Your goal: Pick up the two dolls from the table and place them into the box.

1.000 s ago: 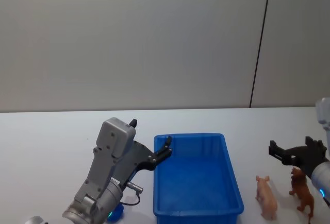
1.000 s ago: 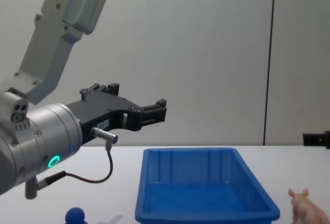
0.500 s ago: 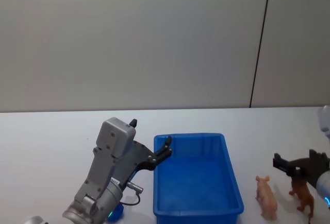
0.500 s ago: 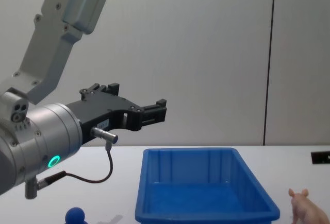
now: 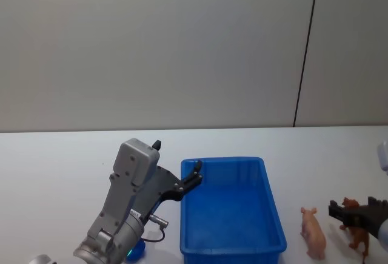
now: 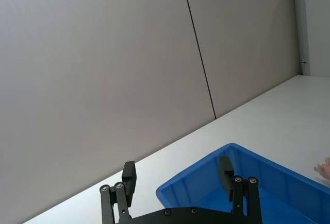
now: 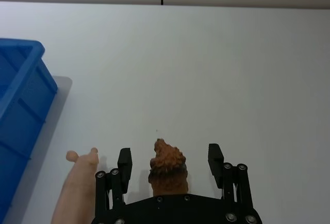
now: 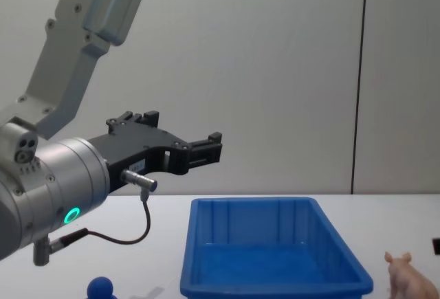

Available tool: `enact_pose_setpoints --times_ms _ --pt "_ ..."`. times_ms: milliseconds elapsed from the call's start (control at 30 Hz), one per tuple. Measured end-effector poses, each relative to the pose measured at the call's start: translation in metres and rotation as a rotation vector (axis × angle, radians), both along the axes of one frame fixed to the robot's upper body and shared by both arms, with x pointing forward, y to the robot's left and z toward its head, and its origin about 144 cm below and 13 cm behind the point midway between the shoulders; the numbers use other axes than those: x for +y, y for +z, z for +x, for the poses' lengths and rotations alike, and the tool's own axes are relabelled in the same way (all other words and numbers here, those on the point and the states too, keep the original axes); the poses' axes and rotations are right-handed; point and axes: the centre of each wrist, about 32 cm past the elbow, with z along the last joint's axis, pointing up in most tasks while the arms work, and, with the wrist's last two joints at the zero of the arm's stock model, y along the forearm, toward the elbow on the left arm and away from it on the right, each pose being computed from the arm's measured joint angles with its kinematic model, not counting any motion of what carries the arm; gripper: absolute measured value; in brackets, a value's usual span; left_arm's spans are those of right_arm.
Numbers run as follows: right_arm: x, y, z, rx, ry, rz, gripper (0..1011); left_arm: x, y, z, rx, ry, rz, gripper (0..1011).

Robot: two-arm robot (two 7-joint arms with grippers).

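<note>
My right pincer has dropped over the last second from above the far side of the brown doll to straddle it. Its fingers are spread, one on each side of the doll's head, with a gap on both sides, so nothing is pinched yet. I judge this means the first pick is lined up and closing is the next step.

The brown doll stands on the white table at the near right. The pink pig doll stands just left of it, between it and the blue box.

My left pincer has not moved. It is spread and holds nothing, raised by the box's far left corner.

Count: two dolls, both outside the box; one box, holding nothing; two pincers.
</note>
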Motion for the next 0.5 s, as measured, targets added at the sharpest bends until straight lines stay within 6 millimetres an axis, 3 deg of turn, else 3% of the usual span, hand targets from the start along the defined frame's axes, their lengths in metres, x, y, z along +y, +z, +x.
enact_pose_setpoints --times_ms 500 --pt "-0.007 -0.015 -0.004 0.053 0.005 0.014 535 0.0 0.0 0.0 0.0 0.0 0.0 1001"
